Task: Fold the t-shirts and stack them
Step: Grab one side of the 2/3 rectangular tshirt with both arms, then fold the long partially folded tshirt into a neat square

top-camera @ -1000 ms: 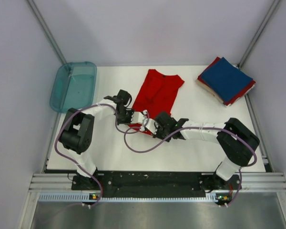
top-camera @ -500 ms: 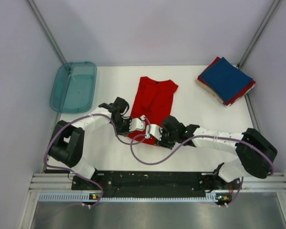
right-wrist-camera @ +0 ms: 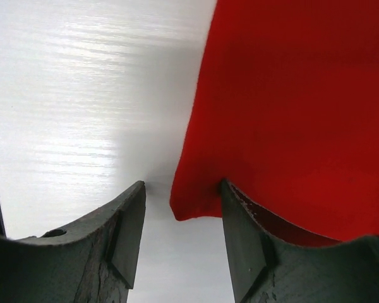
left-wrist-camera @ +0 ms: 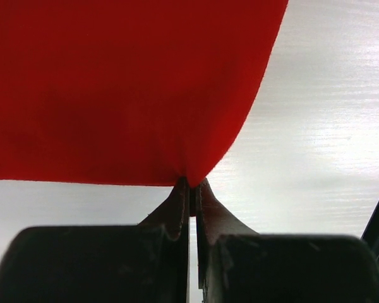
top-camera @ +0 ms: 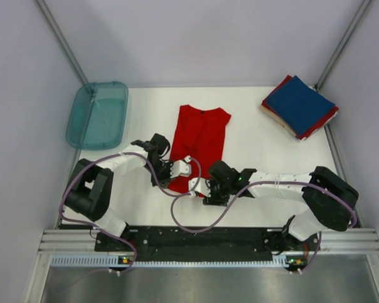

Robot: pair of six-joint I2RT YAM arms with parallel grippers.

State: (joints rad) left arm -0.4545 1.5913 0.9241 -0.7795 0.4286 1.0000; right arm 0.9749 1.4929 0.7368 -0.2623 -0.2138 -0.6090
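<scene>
Your stack (top-camera: 314,128) of folded shirts sits at the far right corner, navy shirt (top-camera: 299,104) on top. The red shirt (top-camera: 201,136) lies mid-table (top-camera: 259,151), narrowed lengthwise but probably needing its crosswise fold. Your left gripper (left-wrist-camera: 191,189) pinches its near hem corner. Your right gripper (right-wrist-camera: 180,202) stands open around the other corner.

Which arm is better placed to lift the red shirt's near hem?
Left, probably. The left gripper is shut on the red t-shirt's near corner; the right gripper is open, the cloth loose between its jaws, so it would need to regrasp.
</scene>
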